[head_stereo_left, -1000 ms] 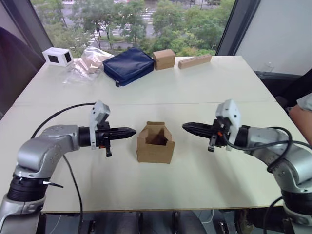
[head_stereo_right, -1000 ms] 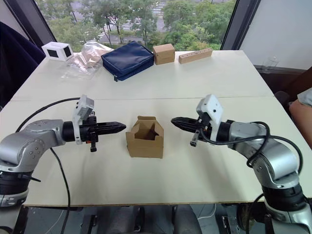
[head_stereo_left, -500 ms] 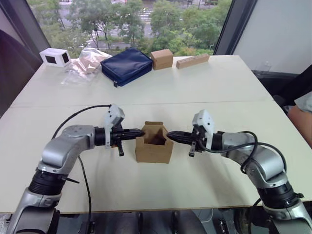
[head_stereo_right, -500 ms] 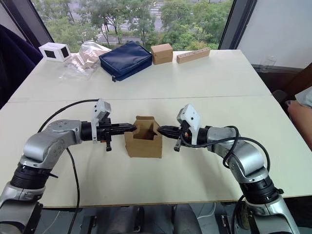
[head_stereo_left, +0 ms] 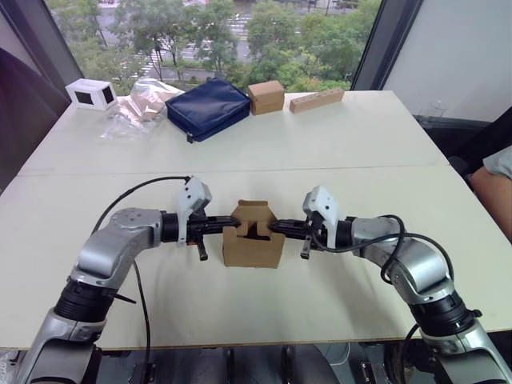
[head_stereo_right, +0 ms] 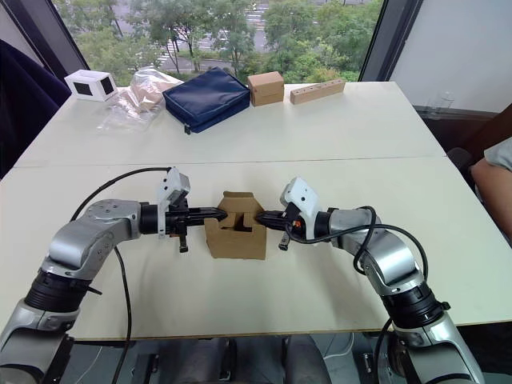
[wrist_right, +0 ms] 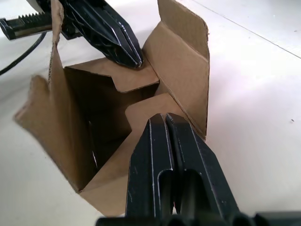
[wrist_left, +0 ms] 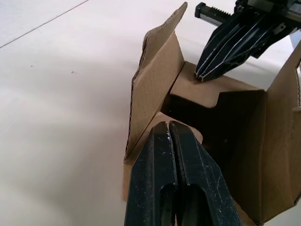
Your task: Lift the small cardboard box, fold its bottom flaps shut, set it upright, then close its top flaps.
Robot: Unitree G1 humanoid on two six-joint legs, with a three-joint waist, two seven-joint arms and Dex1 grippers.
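The small cardboard box point(head_stereo_left: 254, 238) sits upright on my worktop point(head_stereo_left: 336, 152), in the middle of the near half, its open end facing up. Two of the top flaps point(wrist_right: 181, 66) stand raised along the near and far rims, while the two side flaps are pushed inward over the dark cavity.

My left pincer point(wrist_left: 170, 126) has its two black fingers pressed together, and the tip rests on the left side flap, holding it down into the opening. My right pincer point(wrist_right: 163, 118) is likewise closed on nothing, fingers together, its tip touching the right side flap, which is bent inward. The two tips point at each other across the box mouth, apart by the gap between the folded flaps.

Well beyond the box, along the far edge of the worktop, lie a navy blue pouch point(head_stereo_left: 210, 107), a squarer tan box point(head_stereo_left: 266, 97), a long narrow tan block point(head_stereo_left: 317, 99), a crumpled clear plastic bag point(head_stereo_left: 136, 106) and a small white box point(head_stereo_left: 92, 94).
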